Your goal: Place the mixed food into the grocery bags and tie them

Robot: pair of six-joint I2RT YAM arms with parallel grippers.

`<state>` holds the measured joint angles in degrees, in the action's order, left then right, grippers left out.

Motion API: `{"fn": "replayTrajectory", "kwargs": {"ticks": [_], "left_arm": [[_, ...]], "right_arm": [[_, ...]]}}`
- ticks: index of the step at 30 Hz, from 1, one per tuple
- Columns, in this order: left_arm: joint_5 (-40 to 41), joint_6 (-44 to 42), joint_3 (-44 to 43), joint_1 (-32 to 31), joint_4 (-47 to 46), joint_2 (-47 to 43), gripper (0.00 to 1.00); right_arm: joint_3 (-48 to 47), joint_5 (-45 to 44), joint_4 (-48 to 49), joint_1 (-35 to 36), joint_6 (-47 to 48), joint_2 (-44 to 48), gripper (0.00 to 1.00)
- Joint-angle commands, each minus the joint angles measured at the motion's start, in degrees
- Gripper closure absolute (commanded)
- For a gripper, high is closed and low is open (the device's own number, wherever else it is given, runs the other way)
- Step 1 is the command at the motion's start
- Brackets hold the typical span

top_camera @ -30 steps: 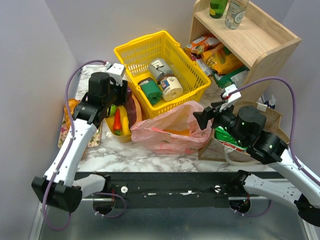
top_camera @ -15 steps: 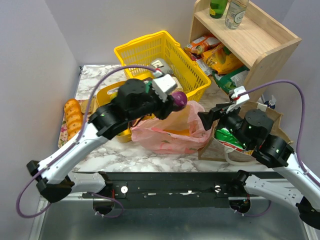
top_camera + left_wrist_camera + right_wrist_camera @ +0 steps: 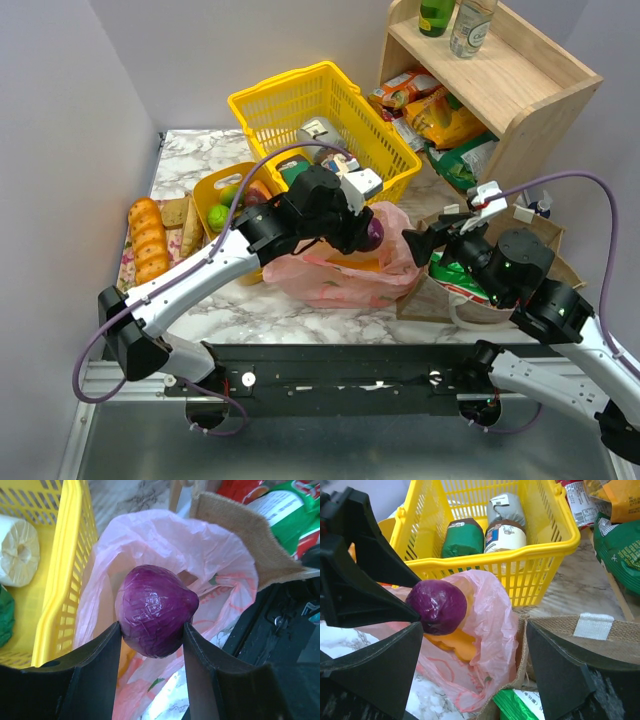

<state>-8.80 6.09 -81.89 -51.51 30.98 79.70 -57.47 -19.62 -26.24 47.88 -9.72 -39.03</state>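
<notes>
My left gripper (image 3: 368, 228) (image 3: 151, 626) is shut on a purple toy vegetable (image 3: 374, 234) (image 3: 155, 609) (image 3: 437, 605) and holds it just above the open mouth of the pink plastic bag (image 3: 335, 272) (image 3: 220, 555) (image 3: 492, 615). An orange toy piece (image 3: 452, 642) lies inside that bag. The brown bag (image 3: 545, 228) (image 3: 240, 527) (image 3: 560, 625) lies to the right, with the green-and-white crisp packet (image 3: 455, 278) (image 3: 287, 505) (image 3: 520, 707) in it. My right gripper (image 3: 418, 240) (image 3: 474, 625) stands wide open at the pink bag's right edge, holding nothing.
A yellow mesh basket (image 3: 300, 95) holding wrapped rolls stands behind the pink bag. Left of it are a yellow tub (image 3: 205, 190) with toy fruit and a bread loaf (image 3: 147, 238). A wooden shelf (image 3: 520, 85) with packets and bottles fills the back right.
My left arm has swung from the yellow tub rightwards to above the pink bag, carrying the purple toy vegetable. The right arm drifted slightly right, still open.
</notes>
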Motion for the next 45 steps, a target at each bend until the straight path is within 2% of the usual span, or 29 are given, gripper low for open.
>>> {"fn": "replayTrajectory", "kwargs": {"ticks": [1,3,5,7,10,12,13,15,18,22,23,25,27,29,30,32,34,37,45], "left_arm": [[4.92,1.47,1.99,-0.09,4.87,2.29,0.85],[6.69,0.86,2.69,-0.09,6.01,2.74,0.82],[5.03,0.77,3.13,-0.09,5.5,2.83,0.69],[4.49,0.94,3.31,-0.17,4.53,2.91,0.47],[4.93,0.6,2.88,-0.09,4.26,3.27,0.27],[4.93,0.51,2.44,-0.17,4.0,3.35,0.22],[4.76,0.42,2.43,-0.09,3.82,3.27,0.15],[4.32,0.15,2.43,-0.09,2.95,2.92,0.15],[4.49,-1.6,3.92,-0.09,-0.11,0.29,0.22],[7.13,-1.78,8.32,3.24,-7.07,-10.32,0.27],[4.6,-0.91,8.58,8.47,-7.51,-11.75,0.27],[1.87,1.29,8.76,14.82,-6.9,-14.56,0.27],[2.99,1.56,8.5,23.33,-5.24,-15.97,0.27],[3.35,1.12,7.71,28.98,-3.31,-16.51,0.25],[2.13,1.21,7.79,34.84,-2.43,-16.33,0.24],[1.94,2.35,8.15,39.88,-1.11,-14.5,0.19],[5.88,2.87,8.93,44.54,0.92,-10.99,0.18],[7.9,4.11,10.87,48.24,-0.39,-5.46,0.2],[15.65,0.42,2.45,48.08,2.23,10.28,0.26]], "right_arm": [[1.31,-1.57,-0.57,-0.24,-0.92,1.06,0.08],[1.57,-1.57,-0.57,-0.24,-1.01,1.23,0.08],[1.75,-1.74,-0.57,-0.15,-1.1,1.32,0.08],[1.84,-1.65,-0.48,-0.15,-1.1,1.23,0.08],[1.84,-1.48,-0.48,-0.24,-1.18,1.14,0.08],[1.84,-1.39,-0.48,-0.24,-1.18,1.15,0.08],[1.84,-1.39,-0.48,-0.24,-1.18,1.23,0.08],[1.84,-1.48,-0.57,-0.24,-1.18,1.23,0.08],[1.84,-1.48,-0.57,-0.24,-1.18,1.32,0.08],[1.93,-1.83,-0.48,-0.24,-1.18,1.58,0.08],[1.93,-1.83,-0.48,-0.15,-1.18,1.5,0.08],[1.93,-2.0,-0.39,-0.24,-0.92,1.23,0.08],[1.84,-1.83,-0.3,-0.15,-0.83,1.06,0.08],[1.75,-1.74,-0.13,-0.24,-0.48,0.62,0.08],[1.75,-1.74,-0.04,-0.15,-0.39,0.62,0.08],[2.01,-1.74,0.57,-0.24,-0.39,0.53,0.08],[2.28,-1.65,0.92,-0.15,-0.3,0.62,0.08],[2.28,-1.04,1.54,-0.24,0.05,0.35,0.08],[3.33,0.81,3.03,-0.24,0.57,0.09,0.08]]}}
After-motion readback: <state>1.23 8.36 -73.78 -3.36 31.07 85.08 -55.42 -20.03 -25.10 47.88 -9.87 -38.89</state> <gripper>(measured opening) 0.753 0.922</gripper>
